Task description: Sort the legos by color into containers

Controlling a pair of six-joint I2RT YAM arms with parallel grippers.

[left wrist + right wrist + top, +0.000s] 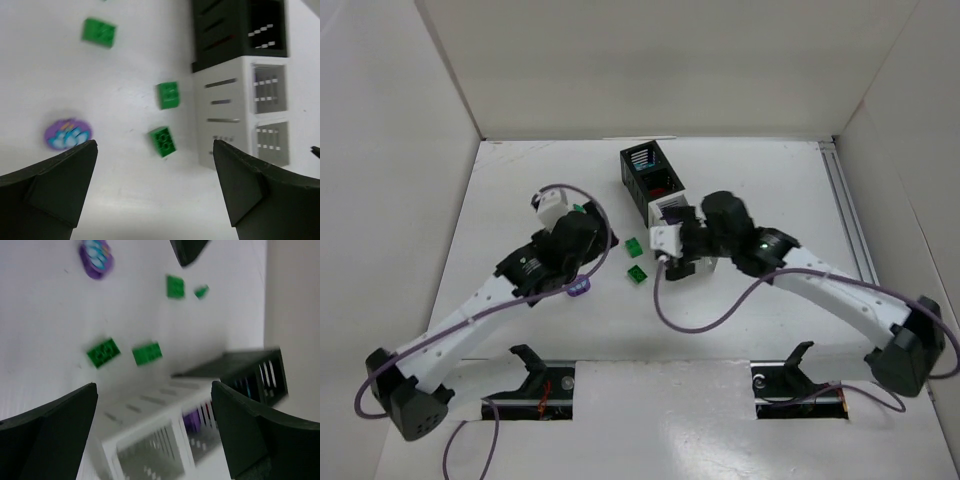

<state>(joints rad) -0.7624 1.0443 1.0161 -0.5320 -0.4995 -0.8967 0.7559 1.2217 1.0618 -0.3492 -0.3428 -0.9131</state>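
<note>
Two green legos lie on the white table left of the containers, a joined row of black and white bins. The left wrist view has them ahead of my open left gripper, with a third green brick farther off. A round purple piece lies by its left finger. My right gripper hangs open and empty over the white bins. One of those bins holds a purple lego.
White walls enclose the table at the left, back and right. A metal rail runs along the right edge. The right arm covers part of the white bins in the top view. A finger of the left gripper shows at the top of the right wrist view.
</note>
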